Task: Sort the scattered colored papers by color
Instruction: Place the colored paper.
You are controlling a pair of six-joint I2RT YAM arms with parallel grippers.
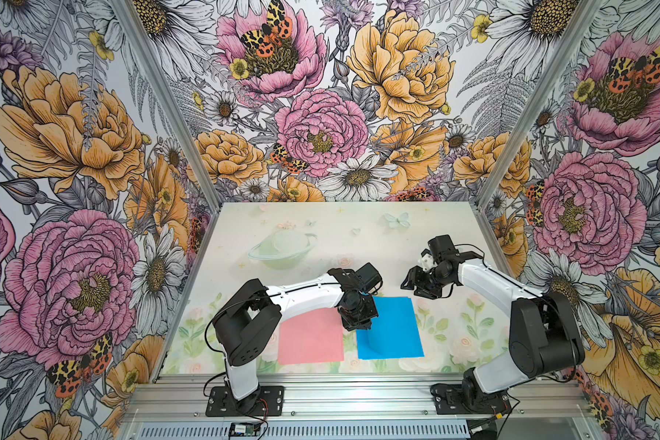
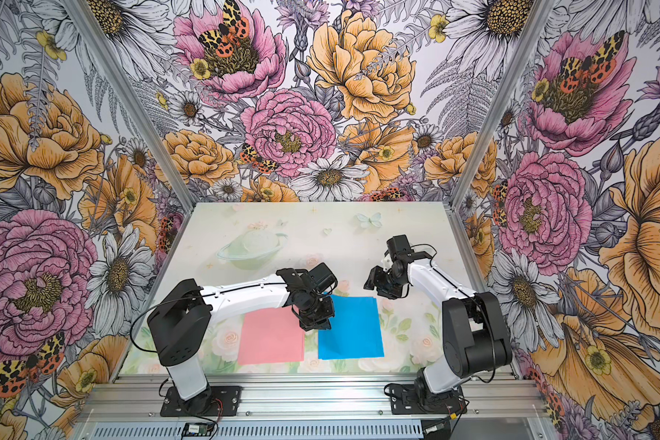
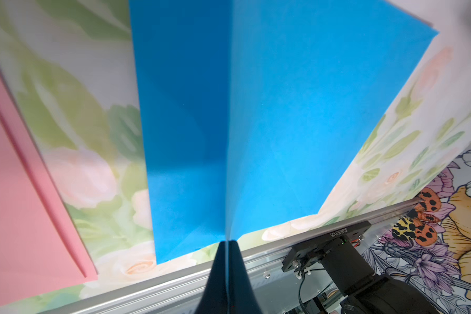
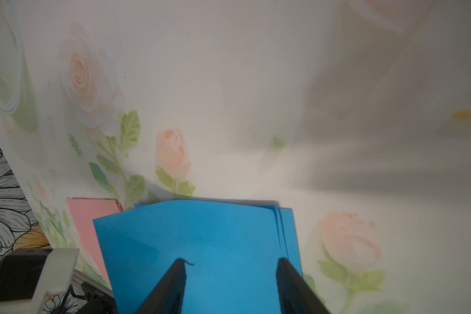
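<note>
Near the tabletop's (image 1: 321,236) front edge, beside the pink papers (image 1: 309,339), a blue paper (image 3: 269,114) was pinched by the left claw (image 3: 227,243), the right claw (image 4: 231,262) spread; final flat release was judged due next.

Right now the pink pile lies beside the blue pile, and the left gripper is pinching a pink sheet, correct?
Not quite. The left gripper is shut on a blue sheet, not a pink one; the left wrist view shows its jaws closed on the blue edge. The pink pile does lie beside the blue pile.
</note>
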